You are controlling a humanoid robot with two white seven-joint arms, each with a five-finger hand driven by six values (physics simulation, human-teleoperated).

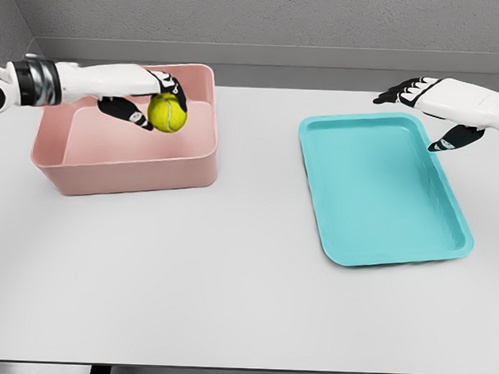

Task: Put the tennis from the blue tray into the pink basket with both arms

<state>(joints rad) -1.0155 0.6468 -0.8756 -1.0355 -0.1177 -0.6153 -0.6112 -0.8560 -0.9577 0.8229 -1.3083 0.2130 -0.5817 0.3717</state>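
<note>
1. Over the pink basket (127, 162), at the left of the white bench (229, 293), the left hand (150, 101) grips a tennis ball (167, 113) with curled fingers.
2. That ball is bright yellow-green and fuzzy, with a pale curved seam. It sits between the black fingertips, above the basket's inside and near its back right corner.
3. Basket details: a shallow, rounded box with smooth pink walls.
4. At the right lies the blue tray (444, 243), turquoise, flat, with a low raised rim.
5. Beyond the tray's far right corner, the right hand (437, 107) hovers with its fingers spread, holding nothing.
</note>
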